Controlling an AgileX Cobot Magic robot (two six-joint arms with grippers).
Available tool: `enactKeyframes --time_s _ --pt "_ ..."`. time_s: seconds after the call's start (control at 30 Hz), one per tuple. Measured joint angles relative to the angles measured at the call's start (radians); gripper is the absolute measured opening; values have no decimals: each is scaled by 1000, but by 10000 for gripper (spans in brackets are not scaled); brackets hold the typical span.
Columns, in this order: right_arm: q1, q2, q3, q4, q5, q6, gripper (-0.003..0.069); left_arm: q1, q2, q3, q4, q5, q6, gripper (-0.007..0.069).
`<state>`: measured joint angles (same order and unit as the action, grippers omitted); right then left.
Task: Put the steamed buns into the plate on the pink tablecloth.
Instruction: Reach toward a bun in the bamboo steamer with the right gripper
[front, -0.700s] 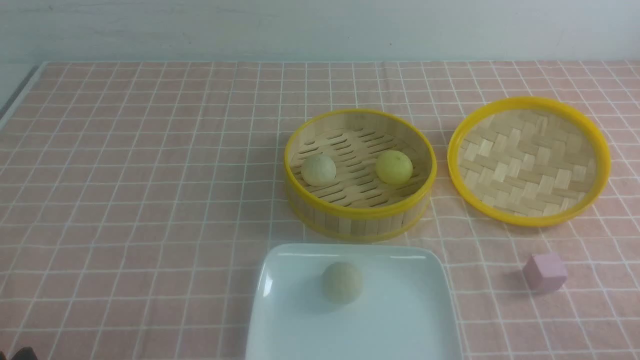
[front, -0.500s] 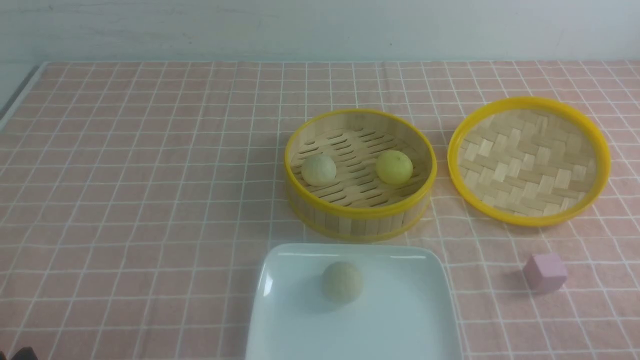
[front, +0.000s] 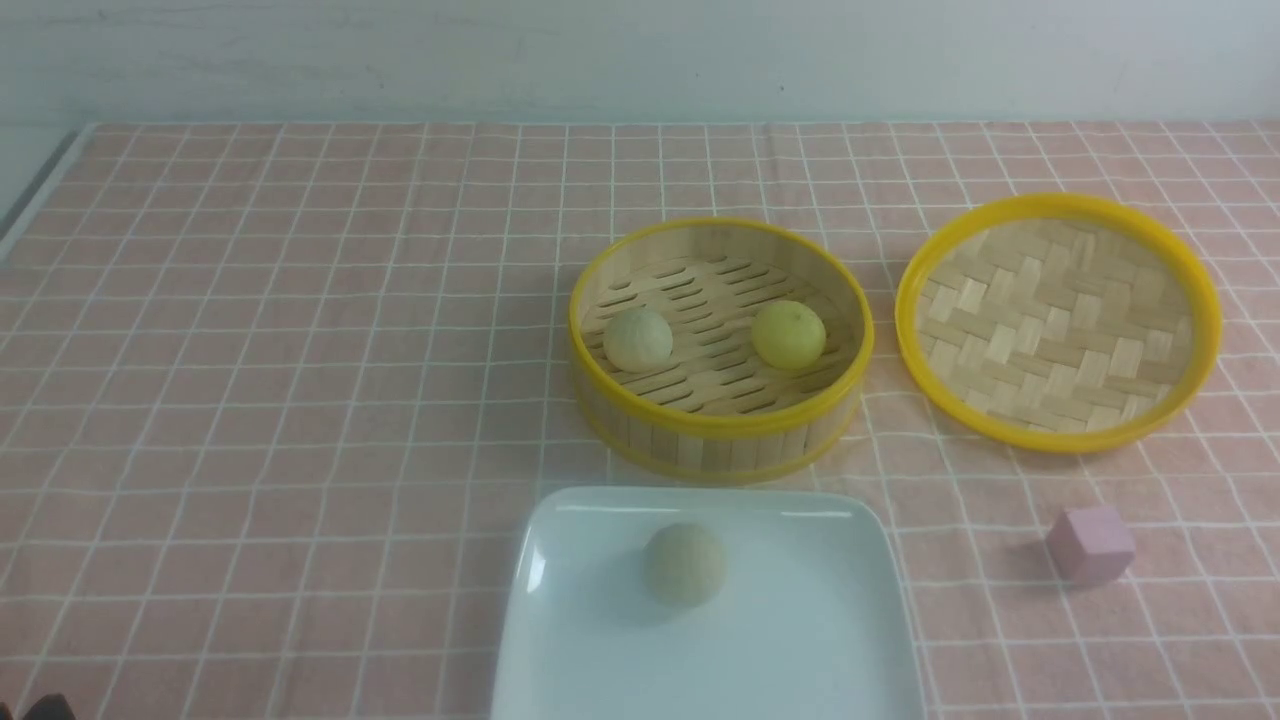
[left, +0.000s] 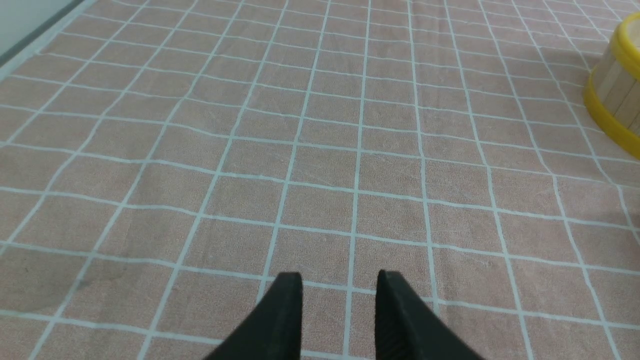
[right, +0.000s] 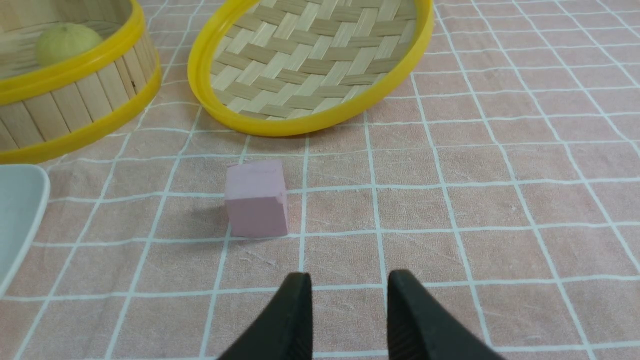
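One cream-beige steamed bun (front: 684, 565) lies in the white square plate (front: 800, 660) at the near middle of the pink tablecloth (front: 250, 400). Behind the plate, a second cream bun (front: 638, 339) and a yellow-green bun (front: 788, 334) rest inside the bamboo steamer (front: 715, 425). My left gripper (left: 339, 280) hovers open over bare cloth, well to the left of the steamer (left: 617, 95). My right gripper (right: 349, 277) is open too, empty, just short of the pink cube (right: 256, 198). The right wrist view also shows the yellow-green bun (right: 67, 41) and a plate corner (right: 15, 210).
The woven yellow-rimmed lid (front: 1058, 320) lies flat to the right of the steamer. A small pink-purple cube (front: 1090, 543) sits on the cloth near the plate's right side. The table's left edge (front: 40, 190) runs along the far left.
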<state>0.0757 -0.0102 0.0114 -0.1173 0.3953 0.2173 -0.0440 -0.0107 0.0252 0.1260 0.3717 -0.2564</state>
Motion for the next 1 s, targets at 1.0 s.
enactKeyframes --time_s 1.0 --pt "0 0 3 387 -14 272 239 0 0 2 -437 -22 -393 240"
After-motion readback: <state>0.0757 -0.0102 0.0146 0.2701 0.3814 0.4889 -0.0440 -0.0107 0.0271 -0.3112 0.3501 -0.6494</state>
